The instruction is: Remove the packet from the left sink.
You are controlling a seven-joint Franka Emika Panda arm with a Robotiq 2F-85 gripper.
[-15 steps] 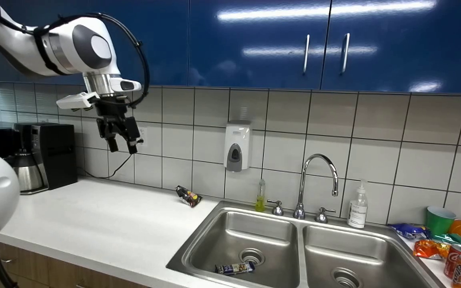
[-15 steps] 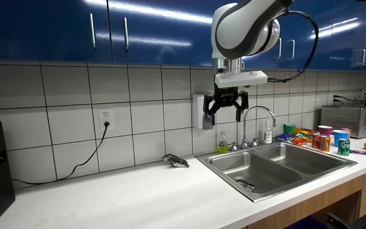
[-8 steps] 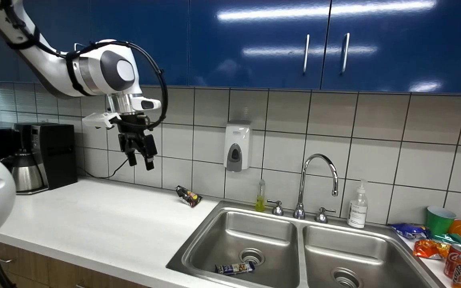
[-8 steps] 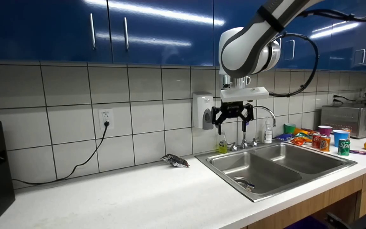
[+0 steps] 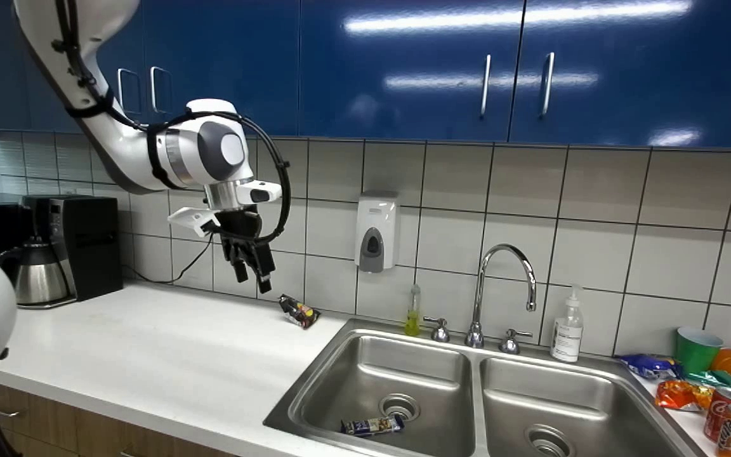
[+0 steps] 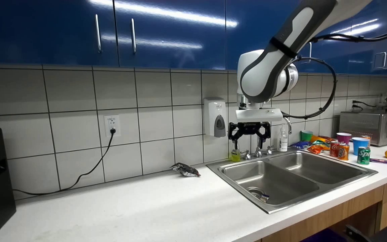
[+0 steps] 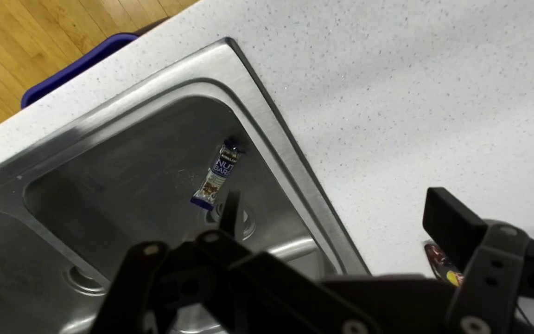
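Note:
The packet (image 5: 372, 426) is a small dark blue and silver nut-bar wrapper lying flat in the left sink (image 5: 340, 374), beside the drain. In another exterior view only one end of the packet (image 6: 264, 198) shows above the rim of the left sink (image 6: 237, 188). In the wrist view the packet (image 7: 217, 174) lies left of the jaws, on the basin floor of the left sink (image 7: 123, 157). My gripper (image 5: 253, 279) is open and empty, high above the counter and the sink. Its two fingers stand wide apart in an exterior view (image 6: 248, 144) and in the wrist view (image 7: 336, 204).
A dark snack bag (image 5: 299, 311) lies on the counter by the wall. A tall faucet (image 5: 476, 292), a green soap bottle (image 5: 413, 311) and a pump bottle (image 5: 568, 327) stand behind the sink. Cans (image 6: 343, 152), cups and bright packets lie beyond the right basin (image 5: 549, 393).
The arm has come down and moved to the right in both exterior views, bringing the open gripper lower. The packet has not moved.

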